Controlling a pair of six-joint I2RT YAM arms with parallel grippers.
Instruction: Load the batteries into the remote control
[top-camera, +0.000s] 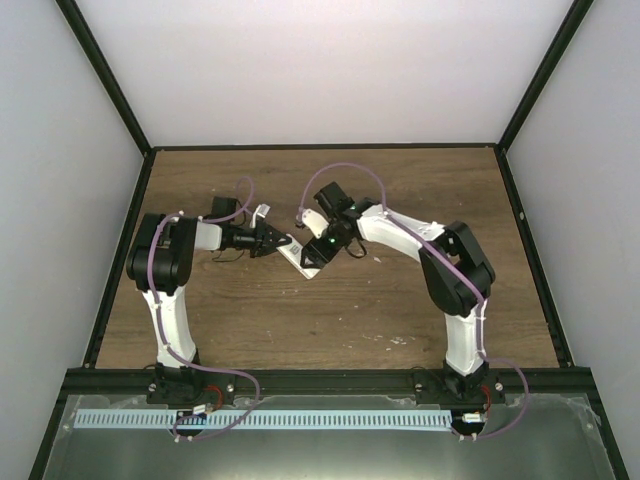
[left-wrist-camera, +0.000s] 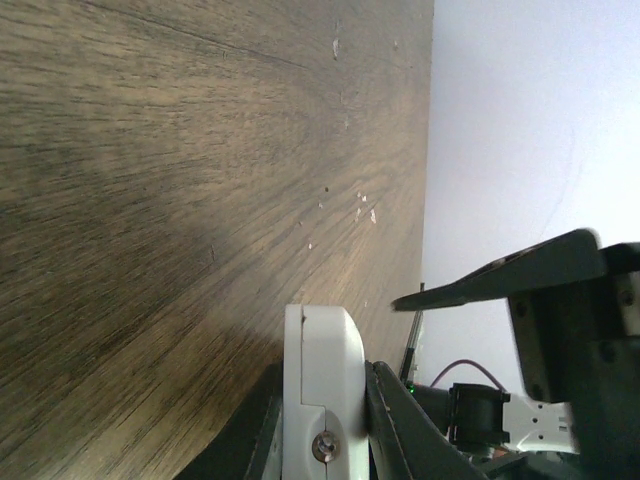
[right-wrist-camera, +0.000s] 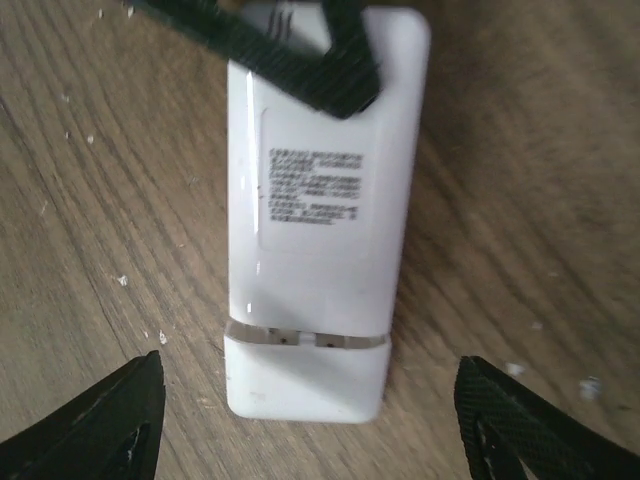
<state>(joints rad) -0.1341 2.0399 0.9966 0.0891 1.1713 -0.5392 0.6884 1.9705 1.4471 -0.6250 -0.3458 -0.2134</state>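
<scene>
Our right jaws stand wide and hold nothing. The remote control lies between them, its near end in the gap with bare bench showing on either side, so neither side touches it. Our left jaws are clamped on the remote's far end (the left wrist view shows its white edge pinched between them) and hold it on the bench.

The remote lies back up, with a printed label in the middle. A short end section, marked off by a thin seam, sits at the end nearest the right jaws. We judge this section to be the battery cover, and the step in hand to be work on that cover while the left arm steadies the body. Whether the cover is seated or partly slid we cannot tell.

No batteries show in any view, so we cannot say whether they are inside. The next move, as we read it, calls for the right jaws to come down square over the end section and narrow evenly on its two long edges, without dragging the remote out of the left grip.
</scene>
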